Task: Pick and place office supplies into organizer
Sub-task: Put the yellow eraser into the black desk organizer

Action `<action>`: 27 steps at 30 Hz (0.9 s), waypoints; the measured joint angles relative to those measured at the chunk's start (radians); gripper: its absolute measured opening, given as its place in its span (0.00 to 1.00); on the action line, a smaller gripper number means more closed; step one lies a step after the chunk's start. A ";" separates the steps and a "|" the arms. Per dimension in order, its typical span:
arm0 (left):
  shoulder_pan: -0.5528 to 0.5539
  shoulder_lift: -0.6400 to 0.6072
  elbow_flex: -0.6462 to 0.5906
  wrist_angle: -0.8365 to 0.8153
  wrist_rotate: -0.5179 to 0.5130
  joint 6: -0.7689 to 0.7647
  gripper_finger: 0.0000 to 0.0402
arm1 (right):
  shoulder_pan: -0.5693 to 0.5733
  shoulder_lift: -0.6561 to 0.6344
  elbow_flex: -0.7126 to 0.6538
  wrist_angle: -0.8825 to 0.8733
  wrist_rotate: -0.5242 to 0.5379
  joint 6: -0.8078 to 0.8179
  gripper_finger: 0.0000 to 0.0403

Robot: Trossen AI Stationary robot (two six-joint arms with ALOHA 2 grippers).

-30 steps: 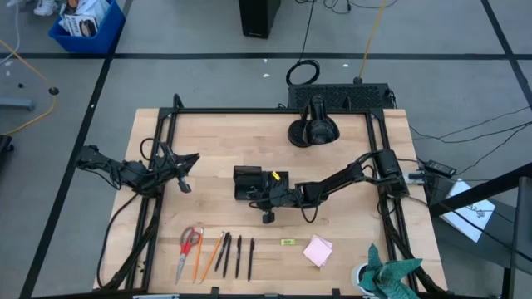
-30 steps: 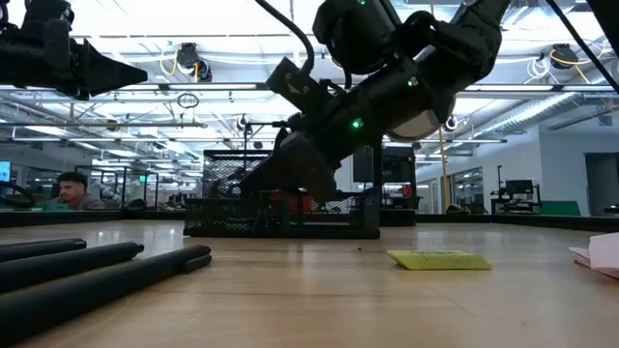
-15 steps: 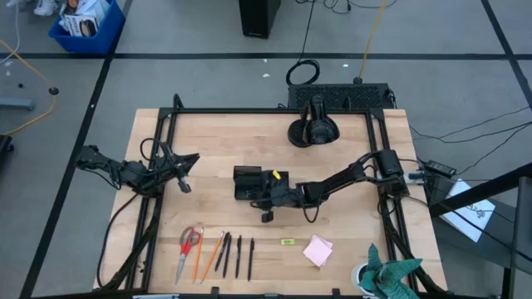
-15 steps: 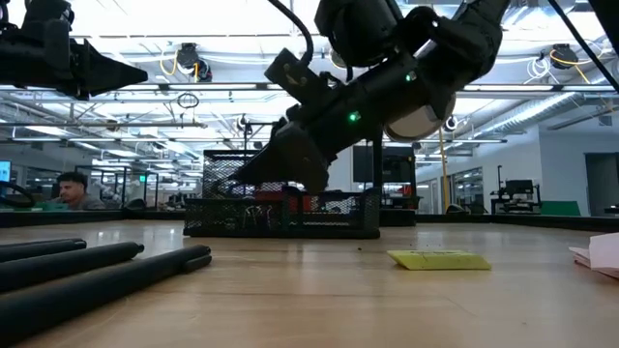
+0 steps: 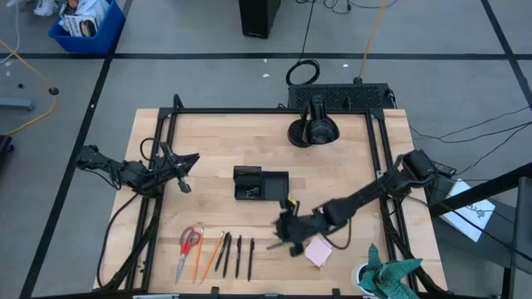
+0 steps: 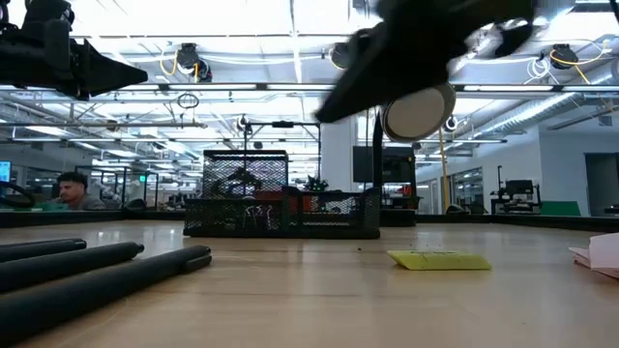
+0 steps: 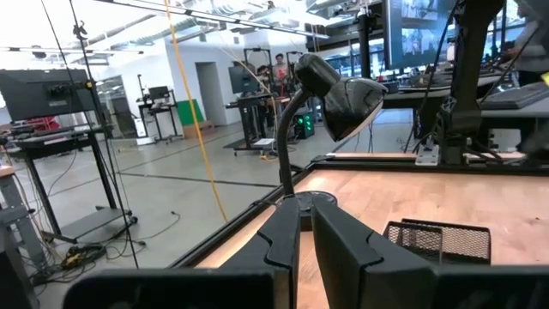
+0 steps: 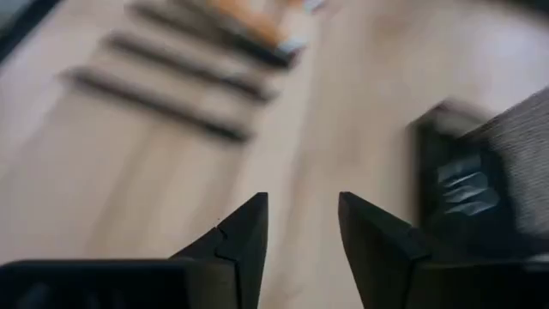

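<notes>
The black organizer (image 5: 259,184) stands mid-table, with small dark items in it. Near the front edge lie red-handled scissors (image 5: 189,246), orange pencils (image 5: 204,254) and black pens (image 5: 238,256). A pink sticky-note pad (image 5: 317,251) lies to their right. The yellow-green piece (image 6: 437,259) shows only in the low view. My right gripper (image 5: 273,243) hangs open between the pens and the pad, above the table, with nothing between its fingers (image 8: 244,225). My left gripper (image 5: 184,174) waits slightly open at the table's left, raised.
A black lamp with a round base (image 5: 313,131) stands at the far edge. A teal plant in a white pot stands at the near right corner. A black frame (image 5: 158,166) runs along the table's sides. Bare wood lies between the organizer and the row of supplies.
My right gripper has left the organizer, risen, and swung fast toward the table's near edge. It now hangs over the spot between the pens and the pink pad. The organizer has stayed in place.
</notes>
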 joint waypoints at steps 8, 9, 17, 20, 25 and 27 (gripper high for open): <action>0.000 0.000 0.000 0.000 0.000 -0.029 0.10 | 0.054 0.058 -0.002 -0.045 -0.111 0.183 0.40; 0.000 0.000 0.000 0.000 0.000 -0.030 0.10 | 0.055 0.070 -0.002 -0.048 -0.126 0.203 0.41; 0.000 0.000 0.000 -0.001 0.000 -0.029 0.10 | 0.052 0.116 -0.002 -0.094 -0.158 0.294 0.49; 0.000 0.000 0.000 -0.001 0.001 -0.029 0.10 | 0.044 0.114 -0.002 -0.116 -0.157 0.328 0.51; 0.000 0.000 0.000 -0.003 0.001 -0.029 0.10 | 0.043 0.114 -0.021 -0.148 -0.156 0.365 0.52; 0.000 0.000 0.000 -0.003 0.001 -0.029 0.10 | 0.044 0.112 -0.046 -0.131 -0.154 0.377 0.52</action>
